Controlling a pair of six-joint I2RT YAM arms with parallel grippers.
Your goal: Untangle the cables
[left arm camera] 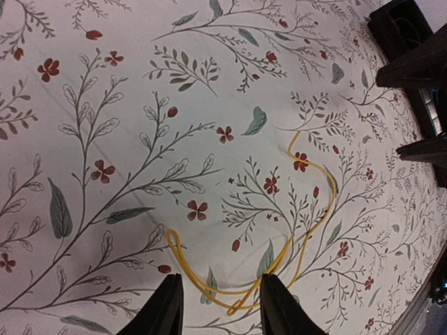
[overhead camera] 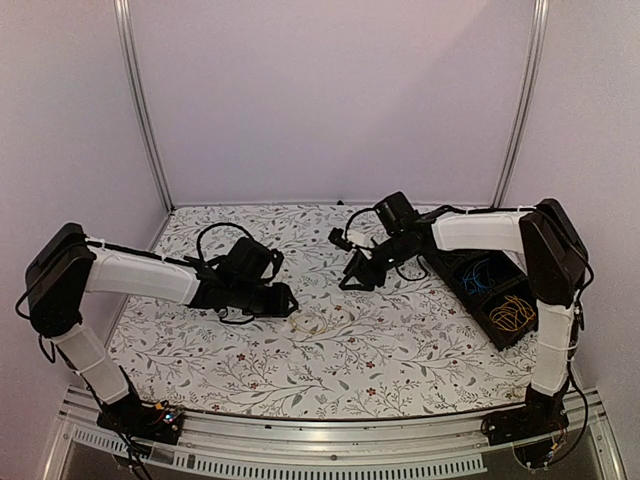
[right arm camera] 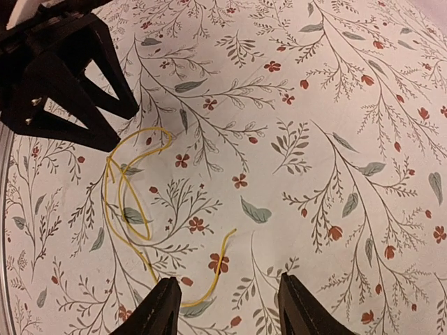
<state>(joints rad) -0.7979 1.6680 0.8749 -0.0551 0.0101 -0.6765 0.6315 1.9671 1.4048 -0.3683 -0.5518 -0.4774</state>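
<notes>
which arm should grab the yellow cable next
Left, probably: the left gripper is open and low, a loop of the cable between its fingers. The right gripper looks higher, over just a loose end.

Top view: yellow cable (overhead camera: 318,322) near table (overhead camera: 400,365) centre too pale & thin to trace. Bin (overhead camera: 462,298) at table's right edge: blue cables (overhead camera: 478,277) & orange cables (overhead camera: 512,313) too small to count strands. Left wrist: left gripper (left arm camera: 216,279) jaws cut by btm edge, right gripper (left arm camera: 412,108) by right edge. Right wrist: short bit of cable hidden behind a jaw.
</notes>
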